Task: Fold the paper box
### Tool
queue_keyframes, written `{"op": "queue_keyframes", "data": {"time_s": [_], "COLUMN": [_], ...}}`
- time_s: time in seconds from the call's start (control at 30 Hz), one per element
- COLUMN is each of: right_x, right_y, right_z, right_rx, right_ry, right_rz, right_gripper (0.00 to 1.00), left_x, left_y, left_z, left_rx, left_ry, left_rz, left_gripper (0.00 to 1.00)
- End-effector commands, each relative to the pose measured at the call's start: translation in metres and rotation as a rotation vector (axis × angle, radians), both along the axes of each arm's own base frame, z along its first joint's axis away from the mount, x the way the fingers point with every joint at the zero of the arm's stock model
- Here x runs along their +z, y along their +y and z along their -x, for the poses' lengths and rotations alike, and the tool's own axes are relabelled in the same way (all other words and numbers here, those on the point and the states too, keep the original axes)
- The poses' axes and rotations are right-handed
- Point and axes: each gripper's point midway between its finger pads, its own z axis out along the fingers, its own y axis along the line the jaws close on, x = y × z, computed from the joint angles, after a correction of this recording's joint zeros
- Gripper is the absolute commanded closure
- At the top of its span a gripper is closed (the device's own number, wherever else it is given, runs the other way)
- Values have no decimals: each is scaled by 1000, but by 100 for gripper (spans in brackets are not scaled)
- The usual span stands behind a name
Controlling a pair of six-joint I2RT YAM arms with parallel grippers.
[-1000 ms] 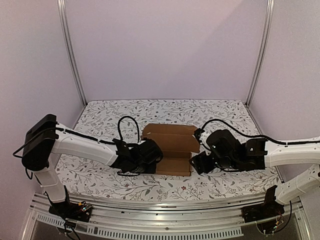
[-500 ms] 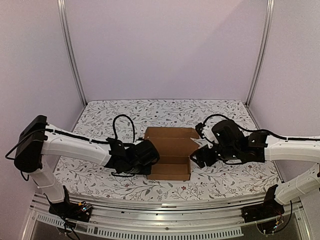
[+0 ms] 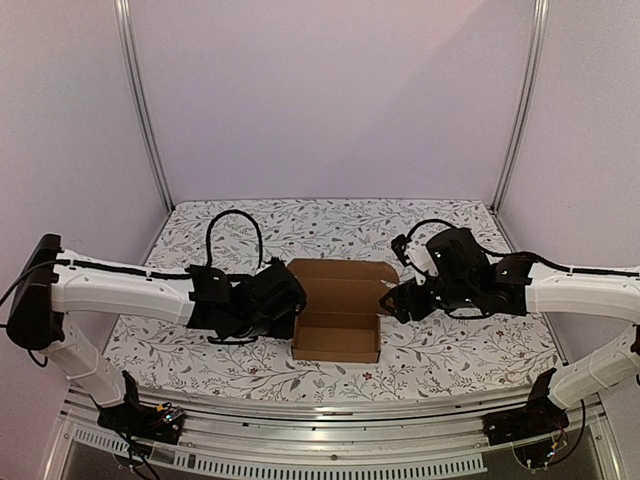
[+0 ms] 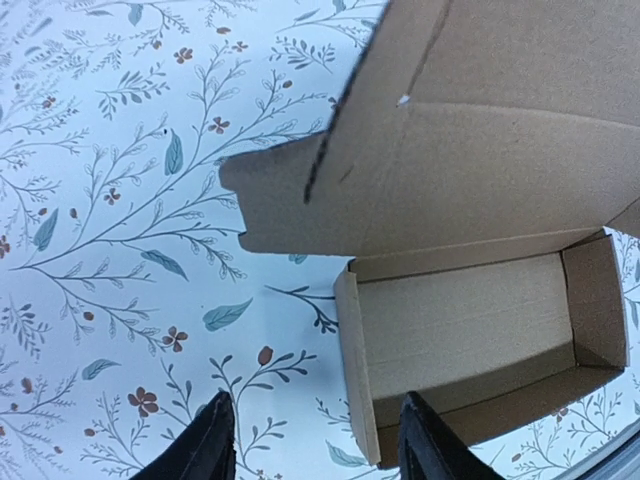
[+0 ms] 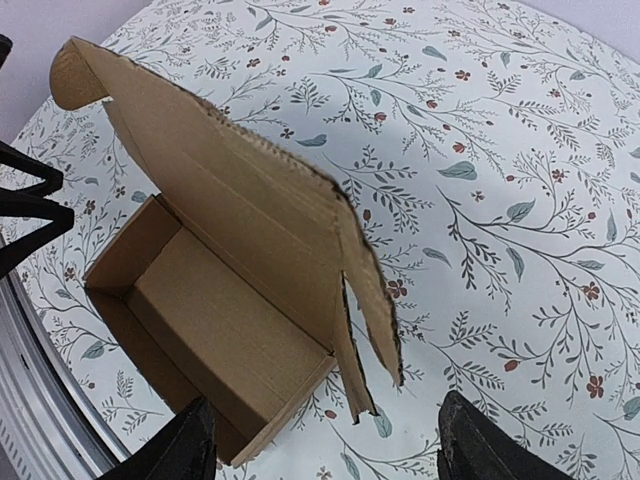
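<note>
Paper box [image 3: 338, 335] sits mid-bench [image 3: 450, 350] between both hands, tray formed, lid flap [image 5: 230, 190] raised; left hand [image 4: 318, 440] and right hand [image 5: 325, 445] both apart, empty; cardboard judged light, stiff across panels, weak at creases, so pinch lid's free edge.

Paper box [image 3: 338, 335] — centre of table [image 3: 250, 225], tray open upward, lid flap raised along its far side, barring entry from behind. Left gripper [image 3: 292, 300] just beside its left end, right gripper [image 3: 390, 300] just beside its right end; both spread, nothing between the fingers. Near side and far table — free.
</note>
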Motion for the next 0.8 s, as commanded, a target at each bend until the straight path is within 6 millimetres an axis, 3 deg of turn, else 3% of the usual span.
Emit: {"op": "queue_keyframes", "data": {"time_s": [0.0,0.23,0.53,0.77], "right_x": [4,-7,-15,-23], "right_y": [7,11,7,6], "right_z": [-7,-9,-11,-10], "right_rx": [26,47,35,36], "right_ry": [8,49,60,80], "right_rz": [-39,-75,-66,-61], "right_gripper": [28,44,58,67], "left_x": [17,29,27,26], "left_y": [15,18,26,11], "left_z": [-6,-17,-38,-48], "left_rx": [-60,-184,-220,-296], "left_ry": [-49,-71,-86,-122], "left_rz": [-49,16,69,123], "left_gripper": [43,34,25,24]}}
